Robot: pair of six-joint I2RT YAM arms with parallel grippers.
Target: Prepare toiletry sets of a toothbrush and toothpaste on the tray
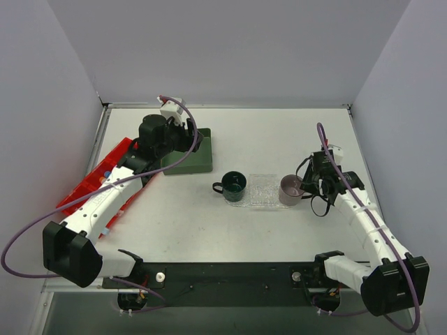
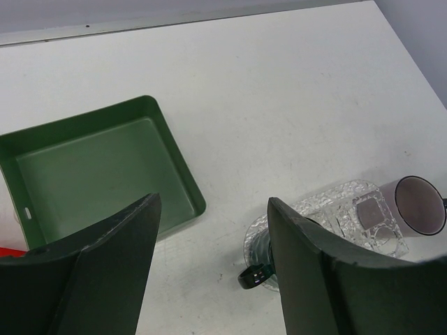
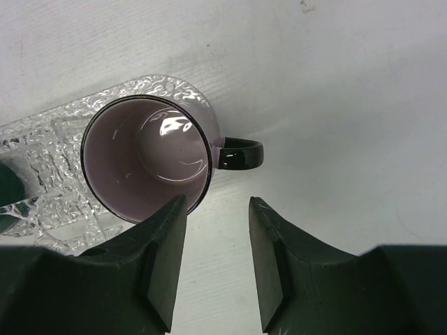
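Tray (image 1: 267,190) lies mid-bench (image 1: 279,139), we find, with a green mug (image 1: 234,185) on its left end and a lilac mug (image 3: 147,157) on its right. The right jaws stand apart, gripping nothing, just beside the lilac mug's rim at that end. The left jaws gape wide and empty above a green box (image 2: 98,167), well apart from the tray. Only overhead do we see much of the red bin (image 1: 98,181); only the right wrist shows us the lilac mug's bare inside.

Two white-shelled arms (image 1: 105,202) with black joints, looping purple cables (image 1: 52,210) and dark green wedge-shaped jaws.
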